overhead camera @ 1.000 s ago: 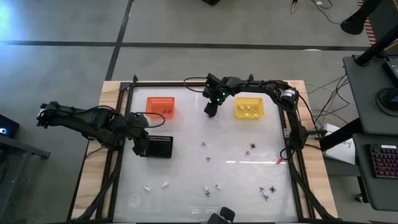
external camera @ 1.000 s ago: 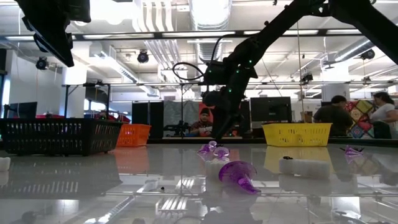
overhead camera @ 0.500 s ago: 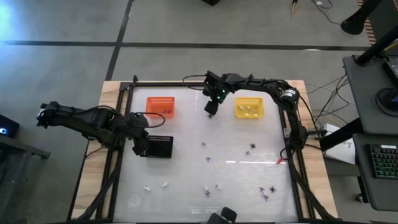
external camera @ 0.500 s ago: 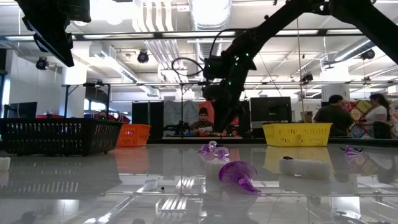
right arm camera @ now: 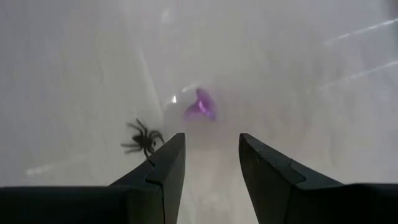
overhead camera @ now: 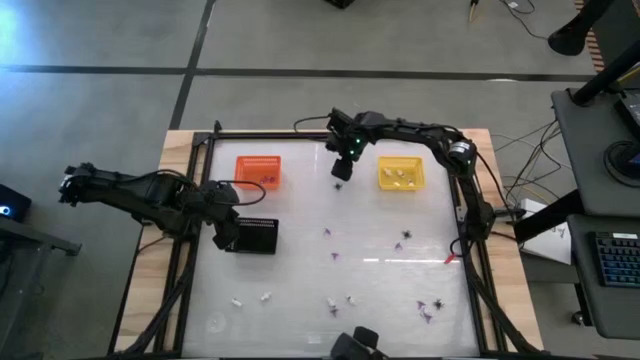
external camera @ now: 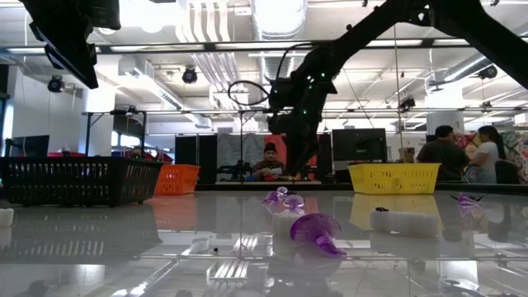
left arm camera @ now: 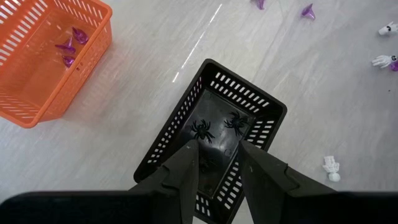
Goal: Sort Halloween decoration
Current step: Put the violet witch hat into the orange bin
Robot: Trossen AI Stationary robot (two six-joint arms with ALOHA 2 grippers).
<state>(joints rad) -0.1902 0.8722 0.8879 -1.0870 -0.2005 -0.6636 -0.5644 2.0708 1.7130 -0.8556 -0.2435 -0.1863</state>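
While the left gripper [overhead camera: 226, 231] hangs open and empty over the black basket [overhead camera: 257, 236] at left of centre, the right gripper [overhead camera: 340, 170], also open and empty, sits upper centre; trinkets [overhead camera: 333, 256] lie scattered lower down, likely its next pick.

We're in a robotics lab, open-plan and industrial. Overhead run exposed ducts [external camera: 280, 16] and pipes with hanging lamps. Beyond the white work table [overhead camera: 300, 260], people [external camera: 437, 148] sit at monitors [external camera: 359, 144] around three o'clock. From above, a desk with a keyboard [overhead camera: 615, 255] sits at three o'clock, cables trailing across grey concrete floor [overhead camera: 100, 40].
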